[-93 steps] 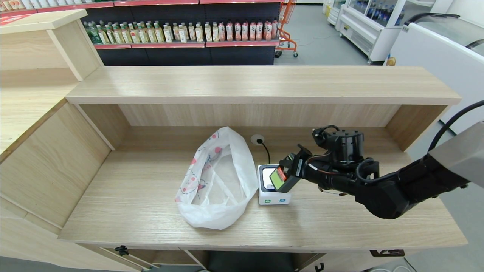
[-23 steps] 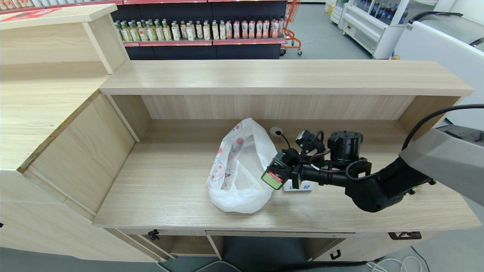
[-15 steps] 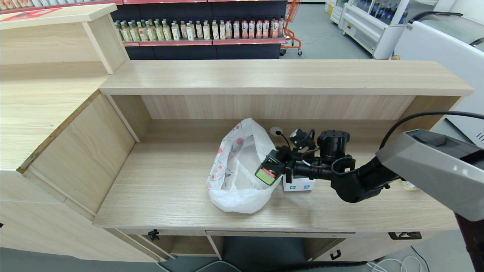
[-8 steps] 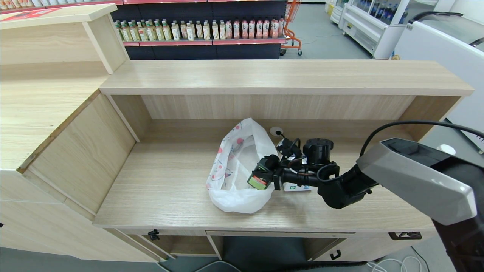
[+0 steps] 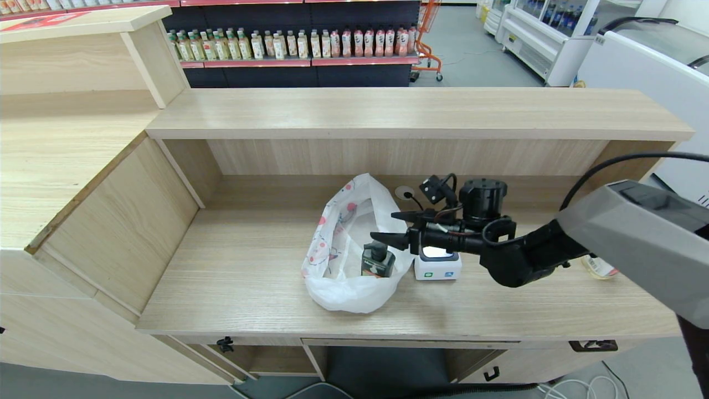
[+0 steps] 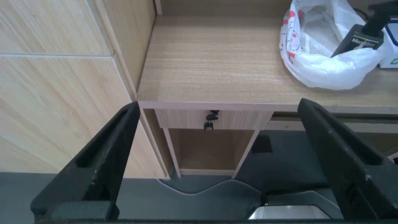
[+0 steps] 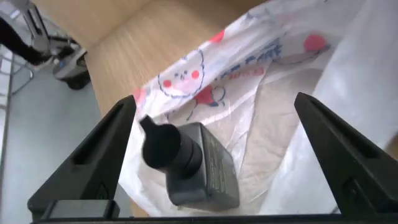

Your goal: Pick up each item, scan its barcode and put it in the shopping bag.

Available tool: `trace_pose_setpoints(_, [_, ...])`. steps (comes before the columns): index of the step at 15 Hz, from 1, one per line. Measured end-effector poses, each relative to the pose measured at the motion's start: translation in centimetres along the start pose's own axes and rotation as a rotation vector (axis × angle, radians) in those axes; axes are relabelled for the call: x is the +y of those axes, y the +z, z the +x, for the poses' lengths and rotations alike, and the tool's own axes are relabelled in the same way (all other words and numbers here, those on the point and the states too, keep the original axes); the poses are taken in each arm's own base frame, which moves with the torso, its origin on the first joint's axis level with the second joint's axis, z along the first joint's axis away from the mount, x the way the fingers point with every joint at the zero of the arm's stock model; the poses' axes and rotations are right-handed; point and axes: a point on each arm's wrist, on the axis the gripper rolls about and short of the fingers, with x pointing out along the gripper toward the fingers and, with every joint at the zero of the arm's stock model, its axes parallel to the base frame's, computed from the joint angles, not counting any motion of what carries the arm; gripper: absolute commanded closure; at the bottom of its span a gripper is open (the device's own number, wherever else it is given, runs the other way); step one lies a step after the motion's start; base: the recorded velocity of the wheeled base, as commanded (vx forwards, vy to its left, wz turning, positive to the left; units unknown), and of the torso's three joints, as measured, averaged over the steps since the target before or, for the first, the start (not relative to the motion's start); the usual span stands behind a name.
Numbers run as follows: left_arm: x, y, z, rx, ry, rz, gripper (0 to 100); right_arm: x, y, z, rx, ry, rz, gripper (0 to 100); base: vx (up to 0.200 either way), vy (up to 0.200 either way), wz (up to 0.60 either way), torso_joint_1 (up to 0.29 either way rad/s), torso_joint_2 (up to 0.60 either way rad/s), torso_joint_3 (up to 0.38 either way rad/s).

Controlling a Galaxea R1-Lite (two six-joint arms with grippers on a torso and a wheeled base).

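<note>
Judging the dark squarish plastic bottle (image 5: 378,261) stiff and light, I'd pinch its flat sides; right gripper (image 5: 382,225) and left gripper (image 6: 219,107) gape wide, empty.

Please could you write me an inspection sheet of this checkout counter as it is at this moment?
Surface: wooden counter, no damage seen.
Job's things: dark bottle inside the shopping bag; scanner beside the bag; another item at the counter's right, partly hidden.
Clutter: nothing seen.
Grippers: right gripper open above the bottle; left gripper open, off the counter, holding nothing.
Cables: black cable from the counter's back toward the scanner.
Surroundings: shelves of drinks, chest freezers.
</note>
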Motion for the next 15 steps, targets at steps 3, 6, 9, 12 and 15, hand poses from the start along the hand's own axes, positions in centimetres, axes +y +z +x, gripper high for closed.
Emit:
trace_pose_setpoints(3, [0.0, 0.0, 0.0, 0.0, 0.0, 0.0, 0, 0.7, 3.9, -4.0, -0.044, -0.113, 0.004, 0, 0.0, 0.0, 0.0, 0.0, 0.0, 0.0])
trace_pose_setpoints(6, [0.0, 0.0, 0.0, 0.0, 0.0, 0.0, 0, 2.5, 5.8, -10.3, 0.033, -0.331, 0.056, 0, 0.0, 0.0, 0.0, 0.0, 0.0, 0.0])
trace_pose_setpoints(9, [0.0, 0.0, 0.0, 0.0, 0.0, 0.0, 0, 5.2, 6.5, -16.9, 0.19, -0.771, 0.111, 0, 0.0, 0.0, 0.0, 0.0, 0.0, 0.0])
trace_pose_setpoints(12, [0.0, 0.0, 0.0, 0.0, 0.0, 0.001, 0, 8.7, 5.8, -21.4, 0.249, -1.021, 0.124, 0, 0.0, 0.0, 0.0, 0.0, 0.0, 0.0])
trace_pose_setpoints(15, [0.0, 0.0, 0.0, 0.0, -0.001, 0.0, 0, 10.8, 4.3, -24.4, 0.284, -1.131, 0.14, 0, 0.0, 0.0, 0.0, 0.0, 0.0, 0.0])
